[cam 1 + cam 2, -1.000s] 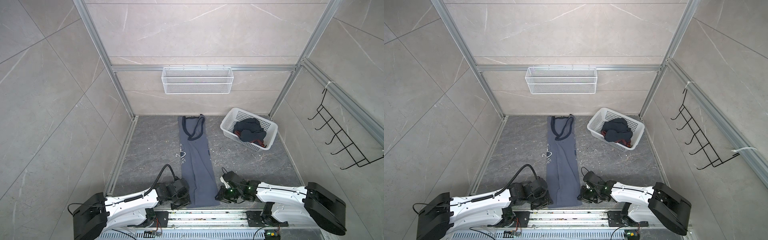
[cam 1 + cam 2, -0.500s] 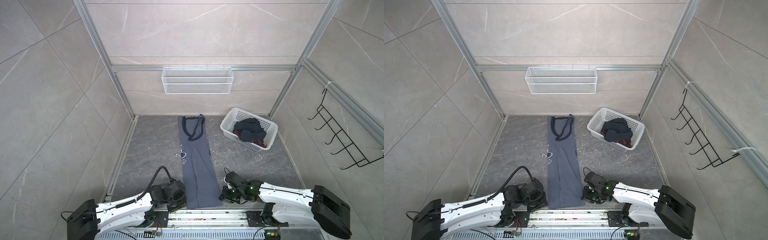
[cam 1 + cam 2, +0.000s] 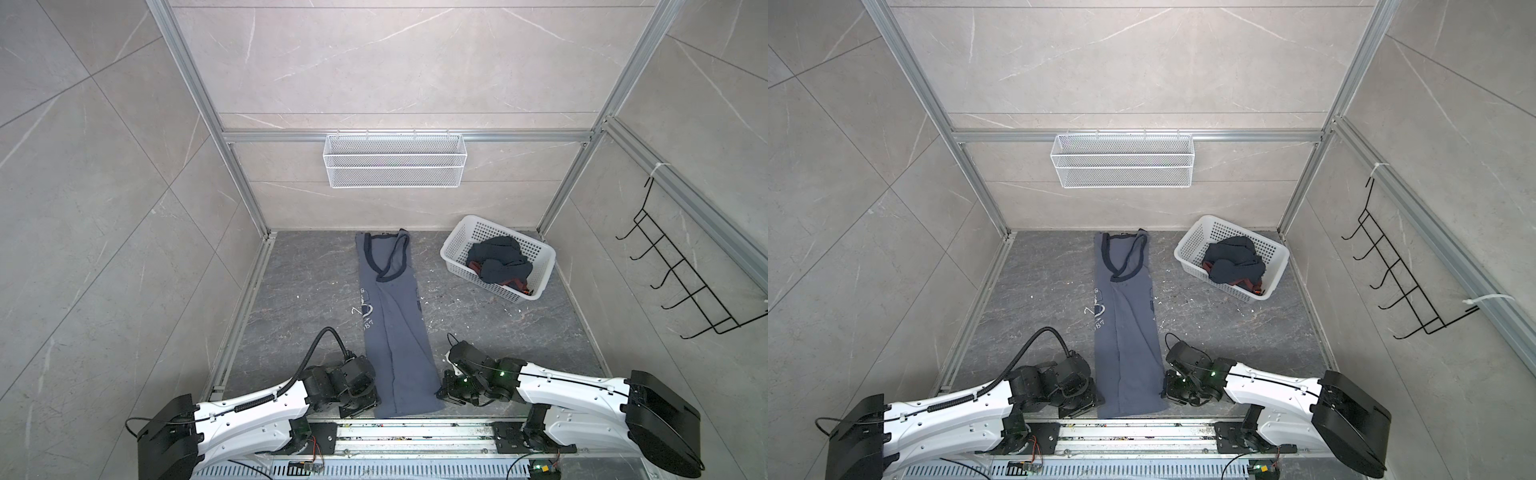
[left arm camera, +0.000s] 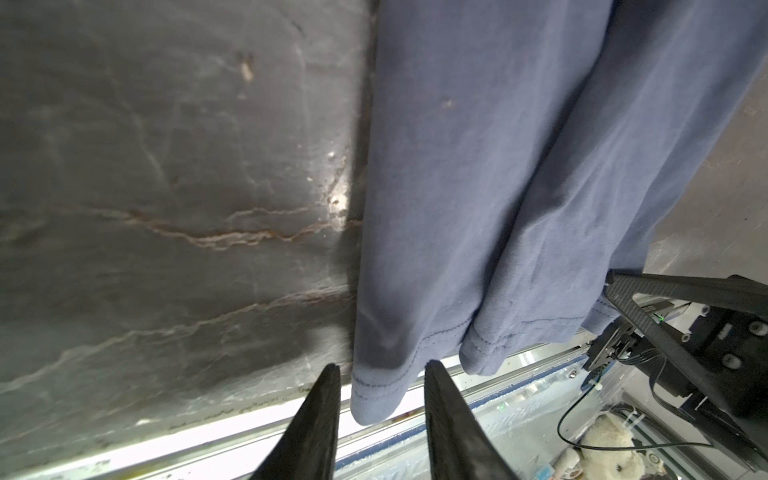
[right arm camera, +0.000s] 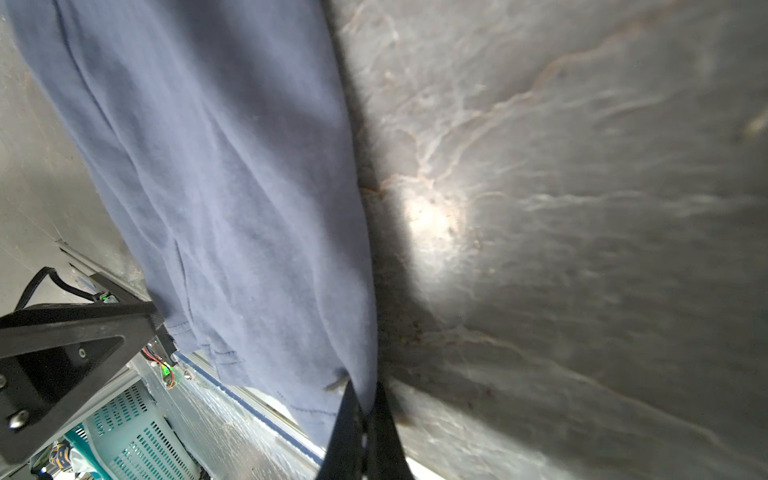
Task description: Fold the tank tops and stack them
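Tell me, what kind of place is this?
Likely a robot test booth mocked up as a laundry corner: tiled walls in an aluminium frame, a wire shelf, a white basket holding clothes.

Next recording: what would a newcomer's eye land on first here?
The slate-blue tank top, folded into a long narrow strip, runs down the middle of the dark floor. At its near hem the right end effector is shut on one corner, while the left end effector stands open around the other. At the back right, a white basket holds a crumpled navy top.
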